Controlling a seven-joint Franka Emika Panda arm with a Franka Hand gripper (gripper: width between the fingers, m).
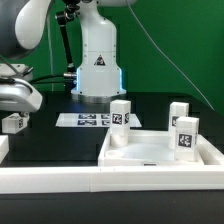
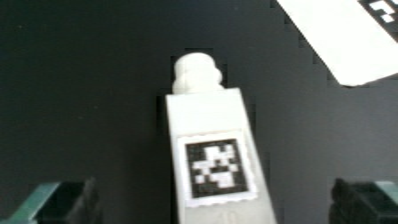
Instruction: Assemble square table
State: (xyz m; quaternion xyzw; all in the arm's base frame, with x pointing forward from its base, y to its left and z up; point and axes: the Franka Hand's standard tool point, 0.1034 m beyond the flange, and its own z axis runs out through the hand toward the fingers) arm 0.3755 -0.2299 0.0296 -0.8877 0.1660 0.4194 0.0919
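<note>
The square tabletop [image 1: 150, 152] lies at the exterior view's right, a white slab with a raised rim. Three white tagged legs stand upright on or by it: one [image 1: 120, 115] at its back left corner, two [image 1: 178, 114] [image 1: 186, 136] at its right. The fourth leg [image 1: 14, 122] is on the black table at the exterior view's far left. In the wrist view this leg [image 2: 210, 140] lies flat, tag up, its rounded screw end [image 2: 199, 72] pointing away. My gripper [image 1: 14, 106] [image 2: 210, 202] hovers just above it, open, with a dark finger [image 2: 54, 200] on either side of it.
The marker board [image 1: 90, 120] lies in front of the robot base [image 1: 98, 65]; its corner shows in the wrist view [image 2: 347, 35]. A long white border rail [image 1: 90, 180] runs along the table's near edge.
</note>
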